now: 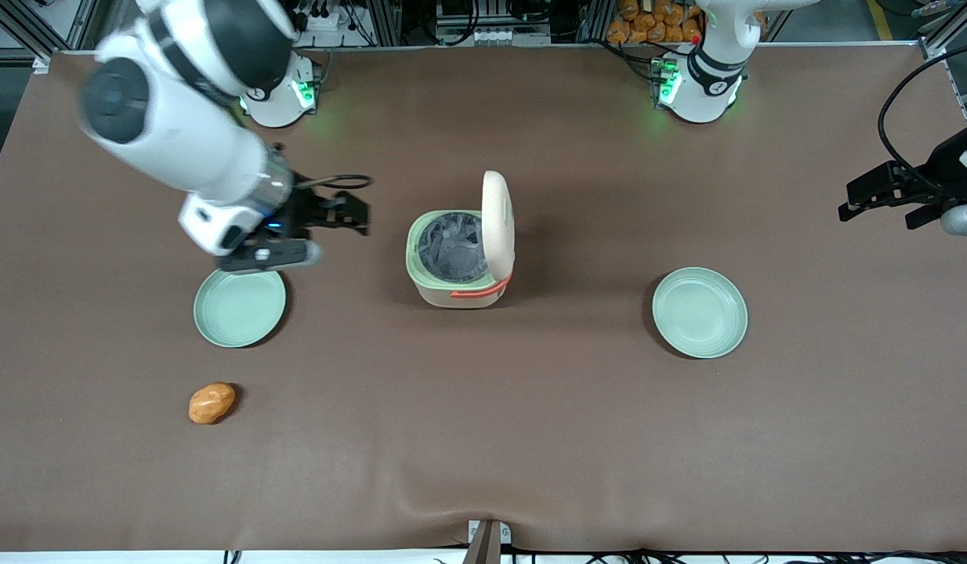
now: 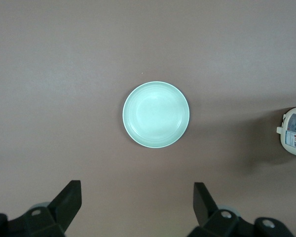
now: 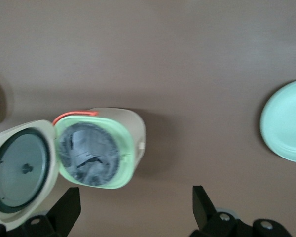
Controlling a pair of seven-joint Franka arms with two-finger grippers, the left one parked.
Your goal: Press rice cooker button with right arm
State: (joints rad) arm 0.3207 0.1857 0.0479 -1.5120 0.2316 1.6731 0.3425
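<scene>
The black two-finger gripper (image 1: 350, 213), fingers apart and empty, hovers at nine o'clock of the open-lidded cream rounded-square rice cooker (image 1: 460, 266), well apart.

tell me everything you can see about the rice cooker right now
The rice cooker is a small cream, rounded-square pot that looks like plastic, with a pale green rim and a coral-orange handle. Its lid stands swung open, showing a grey round inner face in the right wrist view. The grey inner pot looks crumpled or lined inside. It sits upright on the brown table, midway between two mint-green plates, touching only the table. The claw hangs open, apart from it, toward the working arm's end.
</scene>
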